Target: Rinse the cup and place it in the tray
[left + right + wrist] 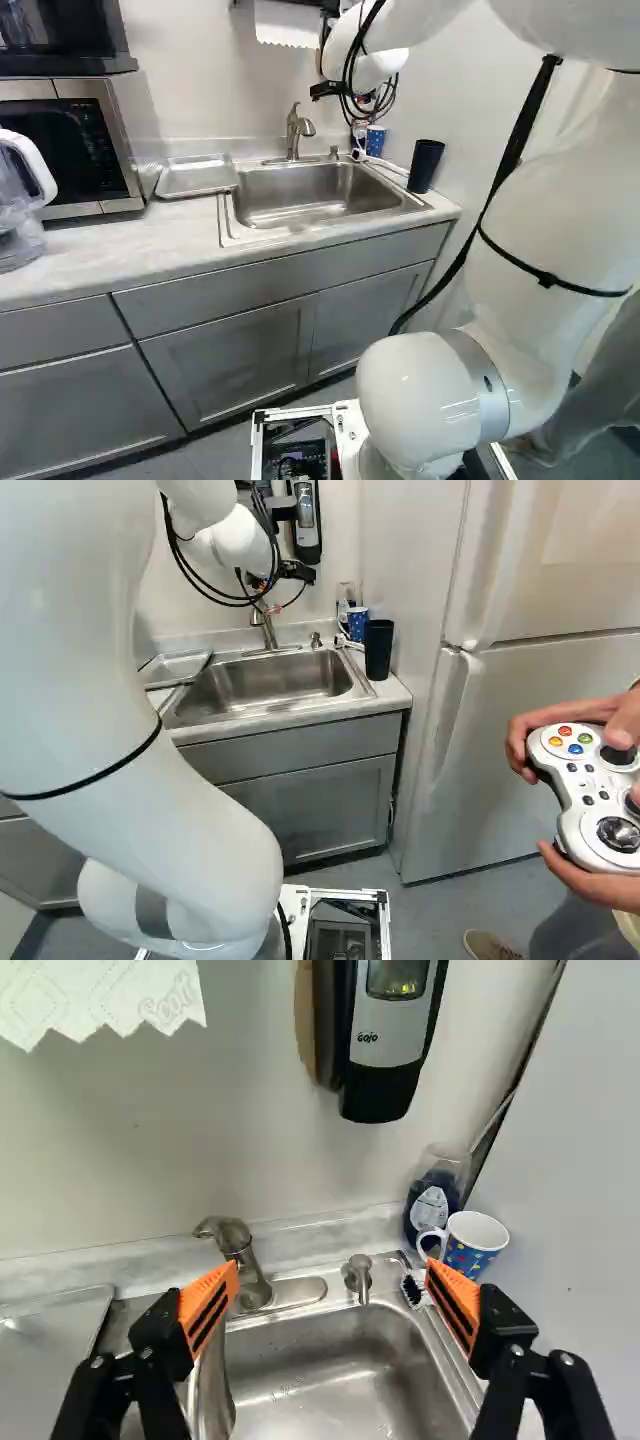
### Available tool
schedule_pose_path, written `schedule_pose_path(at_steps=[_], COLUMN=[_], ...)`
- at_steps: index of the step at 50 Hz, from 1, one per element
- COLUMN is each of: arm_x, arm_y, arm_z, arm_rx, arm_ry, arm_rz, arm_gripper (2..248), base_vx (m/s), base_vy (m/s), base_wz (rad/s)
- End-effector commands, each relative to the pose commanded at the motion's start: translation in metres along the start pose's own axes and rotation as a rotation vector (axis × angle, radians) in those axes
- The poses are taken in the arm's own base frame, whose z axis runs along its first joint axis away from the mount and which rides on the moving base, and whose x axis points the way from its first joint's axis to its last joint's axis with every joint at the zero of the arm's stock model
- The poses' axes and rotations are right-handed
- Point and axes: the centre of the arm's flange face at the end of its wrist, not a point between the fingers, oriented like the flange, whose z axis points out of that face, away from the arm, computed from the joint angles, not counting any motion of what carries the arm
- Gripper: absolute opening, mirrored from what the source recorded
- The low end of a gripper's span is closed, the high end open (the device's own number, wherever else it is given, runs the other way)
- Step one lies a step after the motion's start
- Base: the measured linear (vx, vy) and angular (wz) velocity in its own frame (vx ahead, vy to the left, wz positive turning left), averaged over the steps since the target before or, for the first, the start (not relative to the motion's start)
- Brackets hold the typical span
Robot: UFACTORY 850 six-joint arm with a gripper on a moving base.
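In the right base view my gripper (pixel 268 608), partly hidden by cables, hangs above the back of the sink (pixel 270 680). The wrist view shows the gripper (pixel 335 1305) open, nothing between its pads. A white mug with blue pattern (pixel 474 1244) stands upright behind the sink's corner, just beyond one fingertip. A tall dark cup (pixel 425 165) stands on the counter beside the sink. Behind the basin rises the faucet (pixel 240 1260), its spout curving toward the gripper. The metal tray (pixel 195 176) lies on the counter at the sink's other side, with nothing visible on it.
A soap dispenser (pixel 388 1035) hangs on the wall above the sink. A dark bottle (pixel 432 1200) and a brush (pixel 414 1288) are near the mug. The microwave (pixel 75 150) stands beyond the tray; a fridge (pixel 520 730) is right of the counter. A person's hands hold a controller (pixel 595 800).
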Motion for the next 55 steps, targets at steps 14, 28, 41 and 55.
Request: schedule_pose_path(at_steps=[14,28,41,55], arm_x=[0.004,0.006,0.008,0.008], arm_y=[-0.009,-0.020,-0.029,-0.034], arm_z=[0.021,0.039,0.055,0.062], arm_rx=[0.015,0.031,0.045,0.051], arm_ry=[-0.033,-0.066,-0.095,-0.128], arm_rz=[-0.006,-0.012,-0.018,-0.022], arm_gripper=[247,247,247,247], base_vx=[0.000,0.000,0.000,0.000], base_vy=[0.000,0.000,0.000,0.000], base_wz=[0.000,0.000,0.000,0.000])
